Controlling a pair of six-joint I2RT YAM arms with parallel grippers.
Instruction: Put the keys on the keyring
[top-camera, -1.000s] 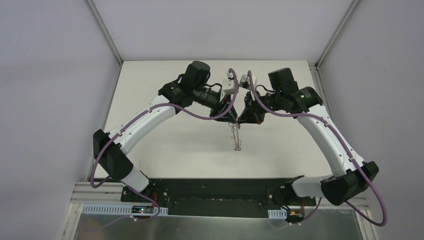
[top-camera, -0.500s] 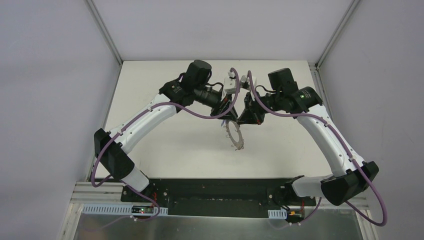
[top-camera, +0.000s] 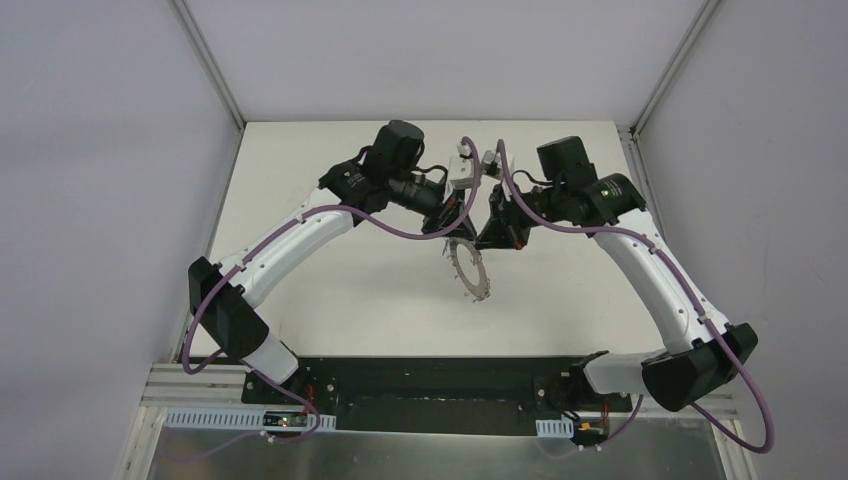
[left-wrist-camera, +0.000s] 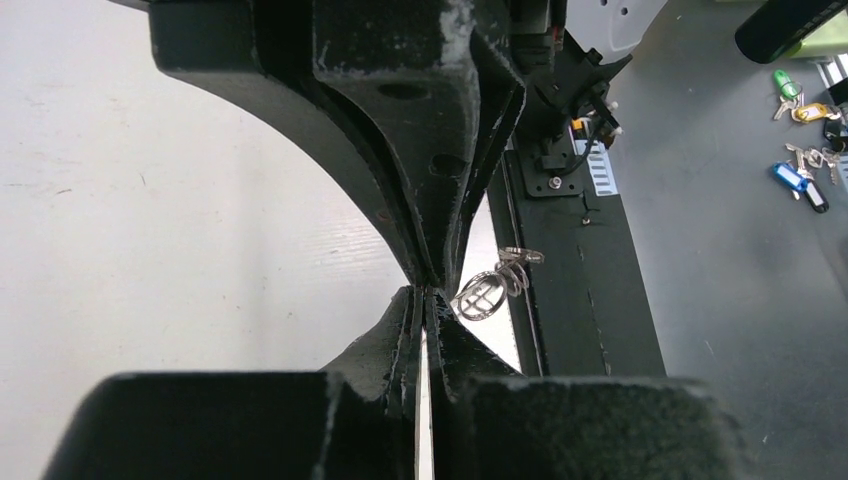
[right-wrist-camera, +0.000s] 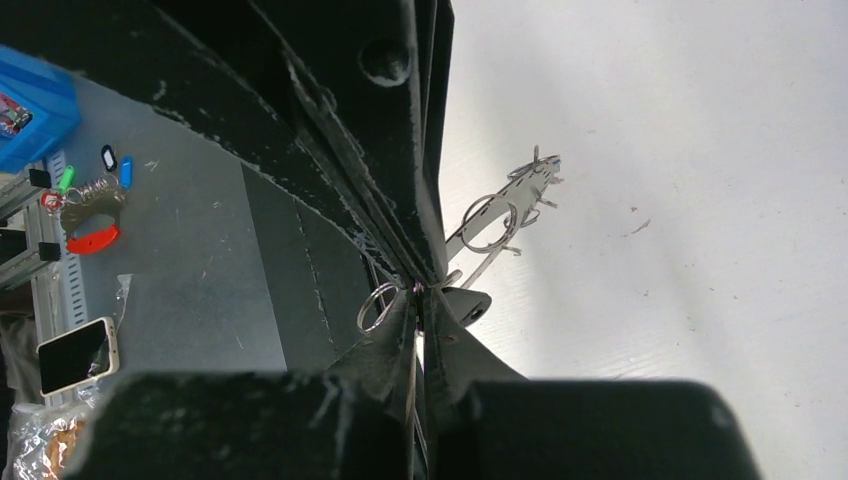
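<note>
Keyring (top-camera: 467, 266) hangs above the counter (top-camera: 330, 290), between the arms. On its left, the left end effector (top-camera: 452, 230) has just pressed together on its upper rim. On its right, the right end effector (top-camera: 486, 236) stays pinched there too. Edge-on a second ago, the keyring now shows its face, likely steadied for threading. Neither grip holds a key.

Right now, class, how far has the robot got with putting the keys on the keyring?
Done: the keyring stands tilted between the grippers. In hand: the right gripper is shut on its edge; the left gripper is shut close by, its catch hidden. Left: no key shows on the ring.
</note>
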